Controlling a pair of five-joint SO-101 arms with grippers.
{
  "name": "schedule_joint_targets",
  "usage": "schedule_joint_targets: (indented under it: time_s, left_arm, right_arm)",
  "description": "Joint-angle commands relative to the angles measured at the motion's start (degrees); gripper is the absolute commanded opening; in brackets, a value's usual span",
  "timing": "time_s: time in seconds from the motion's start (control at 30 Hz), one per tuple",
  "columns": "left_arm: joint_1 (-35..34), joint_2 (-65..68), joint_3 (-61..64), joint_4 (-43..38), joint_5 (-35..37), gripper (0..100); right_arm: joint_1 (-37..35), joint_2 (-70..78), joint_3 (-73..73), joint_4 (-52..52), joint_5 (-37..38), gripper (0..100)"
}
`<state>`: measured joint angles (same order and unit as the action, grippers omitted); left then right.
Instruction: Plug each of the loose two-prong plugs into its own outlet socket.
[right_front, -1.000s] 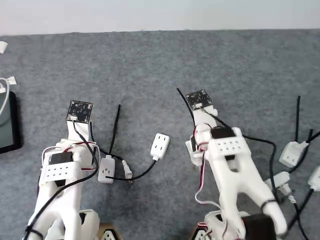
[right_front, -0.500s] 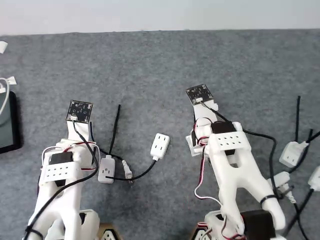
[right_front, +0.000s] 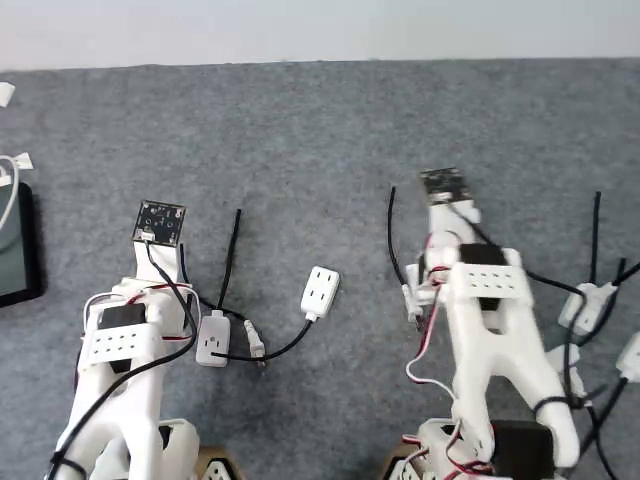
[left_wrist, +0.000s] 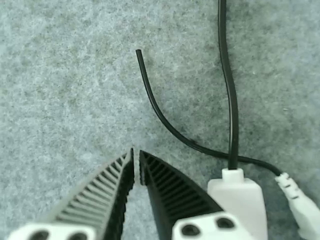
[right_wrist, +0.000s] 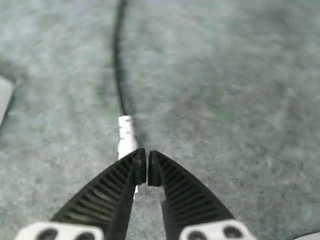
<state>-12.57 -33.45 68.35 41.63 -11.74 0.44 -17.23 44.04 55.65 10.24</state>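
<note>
left gripper (left_wrist: 136, 152) closed beside white socket (left_wrist: 235, 196); right gripper (right_wrist: 146, 152) closed, just above plug (right_wrist: 126, 132)

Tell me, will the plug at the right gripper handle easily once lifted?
The plug looks small and hard, so probably light and stiff. Its thin cord bends loosely, so it likely flops and drags behind.

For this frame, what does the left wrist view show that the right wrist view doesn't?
Left wrist view alone: the left gripper, shut, next to a white outlet block, and a loose cord end lying ahead of it. Right wrist view alone: the right gripper, shut, with a white plug on a black cord at its fingertips. Both: the grey table cover.
</note>
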Motion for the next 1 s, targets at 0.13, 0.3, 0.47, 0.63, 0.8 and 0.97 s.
schedule_joint_targets:
  time_s: [0.13,0.3,0.47,0.63,0.8,0.97]
  left_arm:
    - [-0.26,0.18,-2.95,-0.97,-0.88,2]
    - [-0.26,0.09,-2.95,-0.97,-0.88,2]
    - [-0.26,0.09,-2.95,-0.97,-0.88,2]
    - [-0.26,0.09,-2.95,-0.97,-0.88,2]
    - [-0.26,0.09,-2.95,-0.97,-0.88,2]
    - [-0.26,0.09,-2.95,-0.97,-0.88,2]
  right_arm:
    - [-4.35,2.59,0.70,-1.45,0.70,0.9]
    - [-6.20,7.25,-0.97,-2.24,0.79,0.9]
    - [-9.27,7.52,-0.88,-2.24,0.79,0.9]
    - [-10.33,7.78,-0.79,-2.15,0.79,0.9]
    - [-10.33,3.21,-1.05,-2.24,0.70,0.9]
    - [-9.71,-10.33,2.46,-0.92,0.35,0.9]
